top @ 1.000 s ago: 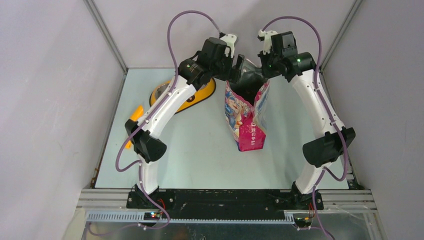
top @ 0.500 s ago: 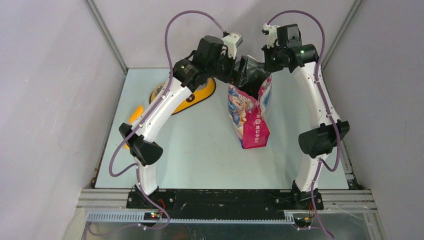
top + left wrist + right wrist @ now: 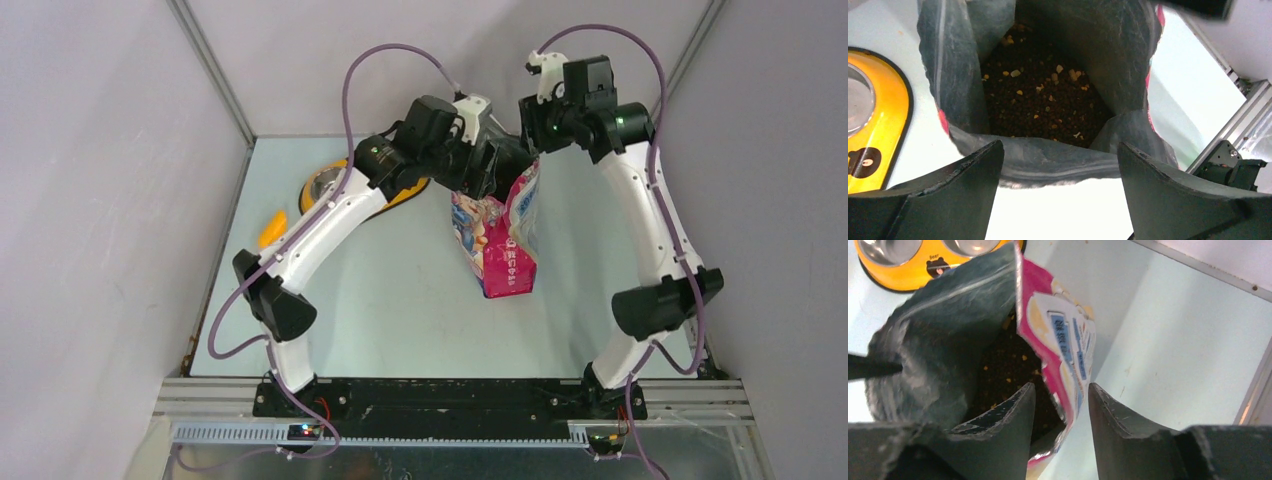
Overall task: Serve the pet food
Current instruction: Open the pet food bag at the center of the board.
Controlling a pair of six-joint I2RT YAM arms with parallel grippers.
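Top view first: the pouch [image 3: 497, 240] stands on its base on the pale surface [image 3: 400, 310], toward the far side, right between the two arms. Its mouth gapes wide. Both wrists crowd in over the top of it.

Left wrist view now: the left hand [image 3: 1059, 150] is spread wide and grasps nothing. Its two dark fingers [image 3: 963, 185] flank the near rim of the bag, and the rim runs across behind them without being pinched. Straight down past that rim lies the kibble [image 3: 1043, 105], a bed of small dark-brown pellets with a few pale bits, sitting deep inside the silvery lining.

Over to the right wrist: the right hand [image 3: 1062, 387] is parted too. The pink printed wall of the bag passes up through the gap between its fingers, with pale surface showing beside it, so there is no squeeze on it.

The yellow feeder [image 3: 903, 282] sits just to the left of the bag, its steel bowls [image 3: 885, 250] showing no food. The orange scoop [image 3: 270, 228] lies well apart, by the left edge of the surface.
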